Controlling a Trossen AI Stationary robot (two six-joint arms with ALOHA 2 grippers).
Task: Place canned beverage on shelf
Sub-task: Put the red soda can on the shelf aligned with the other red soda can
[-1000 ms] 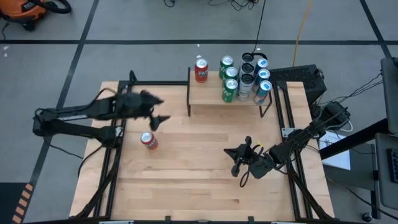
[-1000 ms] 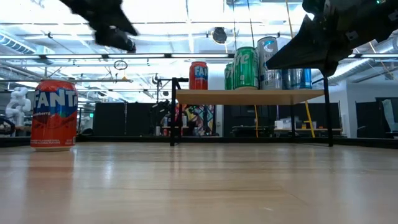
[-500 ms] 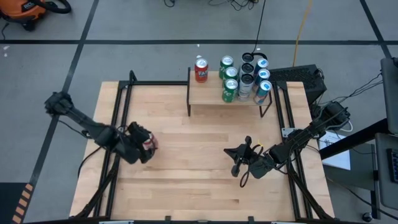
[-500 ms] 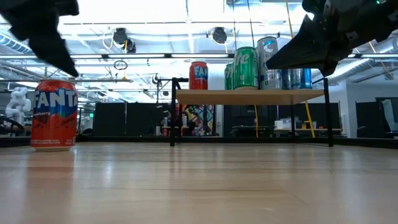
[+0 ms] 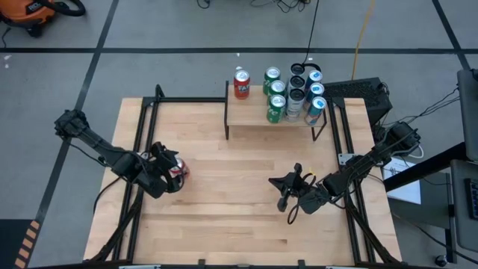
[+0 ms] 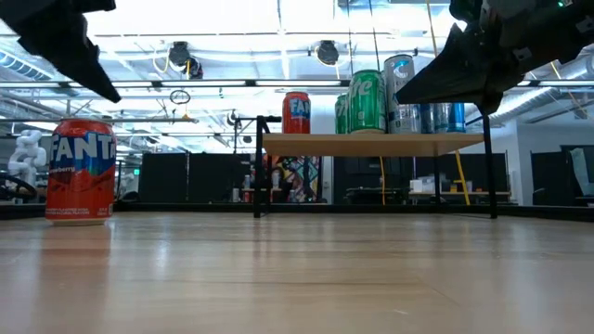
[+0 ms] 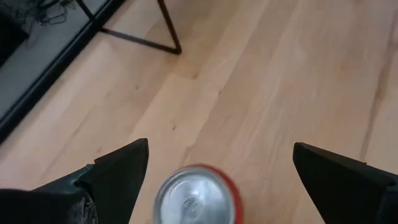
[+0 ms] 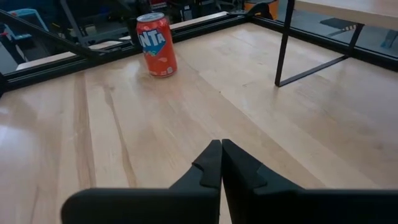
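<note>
A red Fanta can [image 5: 177, 171] stands upright on its base on the wooden table's left half; it also shows in the low view as the red can [image 6: 82, 172] and from the right wrist as the can [image 8: 157, 45]. My left gripper [image 7: 221, 148] hangs open just above it, pointing slantwise down, with one finger on each side of the can's silver top [image 7: 194, 198] and not touching it. My right gripper [image 8: 221, 144] is shut and empty above the table's right half. The shelf [image 5: 250, 113] stands at the far edge.
The shelf top carries another red can [image 5: 241, 84] at its left end and several green and silver-blue cans [image 5: 293, 99] on its right half. Black frame rails [image 5: 142, 142] run along the table's sides. Bare wood lies between the can and the shelf.
My left gripper has swung from the far middle of the table, near the shelf's left leg, toward the near left and down, turning as it went. It now hovers open over the Fanta can. The can has not moved.
</note>
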